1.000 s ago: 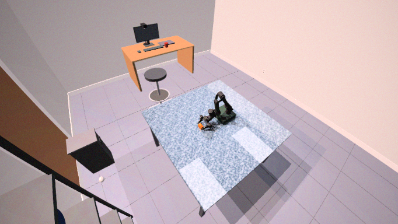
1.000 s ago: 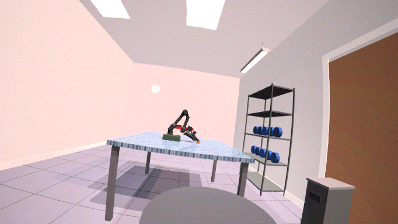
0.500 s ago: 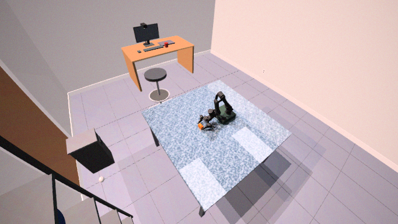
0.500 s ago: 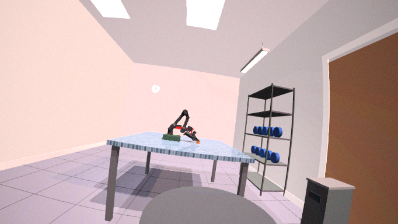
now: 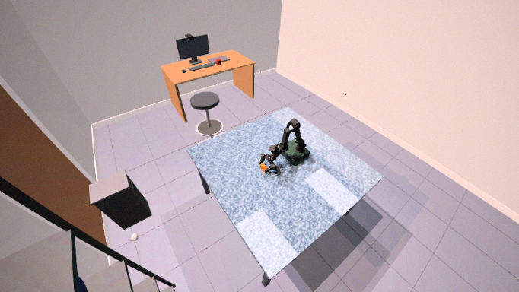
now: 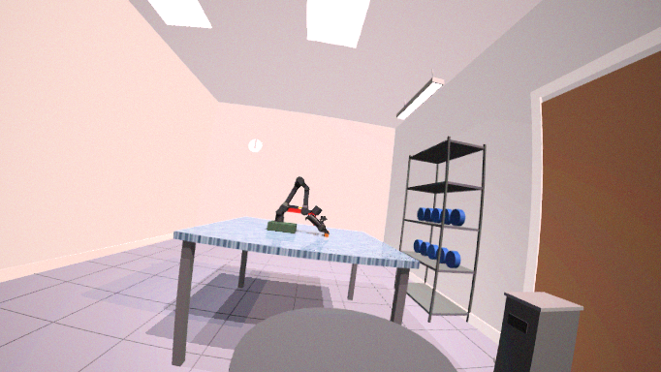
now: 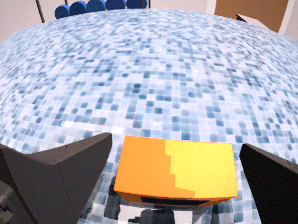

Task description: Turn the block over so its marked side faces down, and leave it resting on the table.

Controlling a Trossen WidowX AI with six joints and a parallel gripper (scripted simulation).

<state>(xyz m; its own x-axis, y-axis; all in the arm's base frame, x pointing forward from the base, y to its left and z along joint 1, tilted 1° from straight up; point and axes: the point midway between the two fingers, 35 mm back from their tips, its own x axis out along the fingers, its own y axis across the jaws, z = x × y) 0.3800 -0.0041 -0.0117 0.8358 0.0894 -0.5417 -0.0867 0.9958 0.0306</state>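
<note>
Resting on table (image 7: 153,56): orange block (image 7: 176,168), untouched between wide-open, empty jaws.

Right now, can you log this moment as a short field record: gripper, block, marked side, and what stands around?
gripper: open, fingers wide on either side of the block, holding nothing
block: orange, lying on the table between the fingers, apart from both
marked side: a dark face shows at the block's lower front edge in the wrist view; not on top
arm base: green block near the table's middle
beyond the table: shelf with blue cylinders
</note>
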